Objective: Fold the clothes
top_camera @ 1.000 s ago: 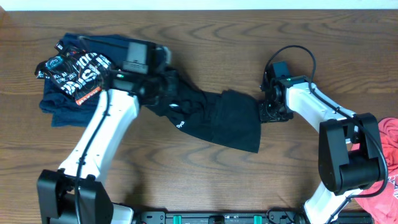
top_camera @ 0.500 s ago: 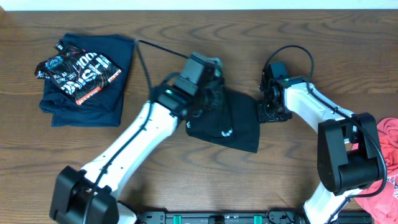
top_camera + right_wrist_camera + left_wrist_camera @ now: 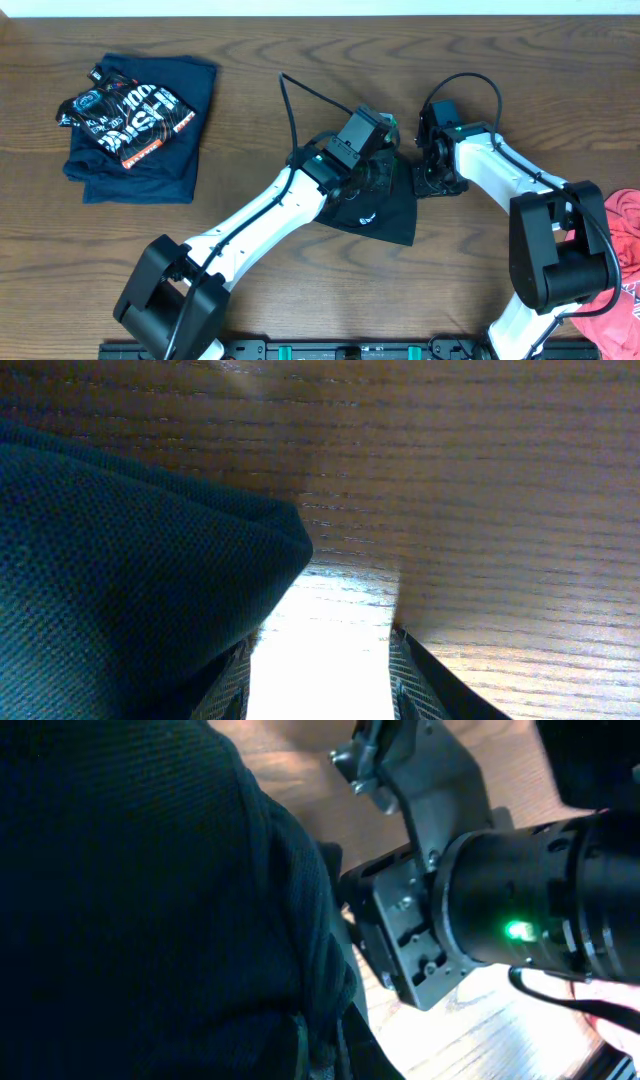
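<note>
Overhead: bunched black clothes, perhaps doubled.

Overhead: bright, even light from above; faint soft shadows under arms on desk; sharp throughout. Left wrist: dim, clothes near-black, close, blurred; glare on wood lower right; green lamp glows. Right wrist: blown-out white patch bottom centre, right pincer fingers soft.

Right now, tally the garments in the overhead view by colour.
black garment: 1
navy garment: 1
coral-red garment, partly cut off at the right edge: 1
Total: 3
</note>
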Available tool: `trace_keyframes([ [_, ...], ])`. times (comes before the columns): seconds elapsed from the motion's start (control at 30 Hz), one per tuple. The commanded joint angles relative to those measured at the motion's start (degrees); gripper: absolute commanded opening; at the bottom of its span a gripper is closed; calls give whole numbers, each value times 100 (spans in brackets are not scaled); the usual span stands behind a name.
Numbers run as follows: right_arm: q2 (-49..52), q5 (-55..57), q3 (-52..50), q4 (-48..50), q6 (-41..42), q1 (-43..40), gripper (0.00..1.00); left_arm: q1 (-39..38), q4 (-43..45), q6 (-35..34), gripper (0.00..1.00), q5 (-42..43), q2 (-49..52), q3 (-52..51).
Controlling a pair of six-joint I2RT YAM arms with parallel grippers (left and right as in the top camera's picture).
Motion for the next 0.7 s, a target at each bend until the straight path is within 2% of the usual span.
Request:
trace_keyframes([
  [0.0, 269, -284, -90, -9, 122, 173, 44, -26, 109, -74, 6, -52, -4, 160],
  [0.1, 269, -284, -87, -9, 173, 170, 45, -52, 142, -170, 6, 46, -4, 160],
  [0.13, 269, -280, -87, -9, 170, 168, 46, -68, 188, -168, 11, 138, -4, 160],
  [0.2, 262, -271, -74, -11, 219, 144, 48, -92, 332, -39, 33, 413, -7, 160],
  [0.3, 201, -120, 59, -181, 409, 7, 50, -24, 310, 649, 56, 531, -109, 162],
  [0.37, 96, -26, 240, -398, 455, -140, 51, 142, 225, 881, 60, 531, -289, 162],
  [0.53, -352, 39, 800, -931, 435, -520, 52, 1049, -50, 1058, 60, 304, -1003, 162],
  [0.67, -815, -409, 1134, -1110, -70, -586, 52, 1893, -468, 1045, 60, 162, -1235, 162],
])
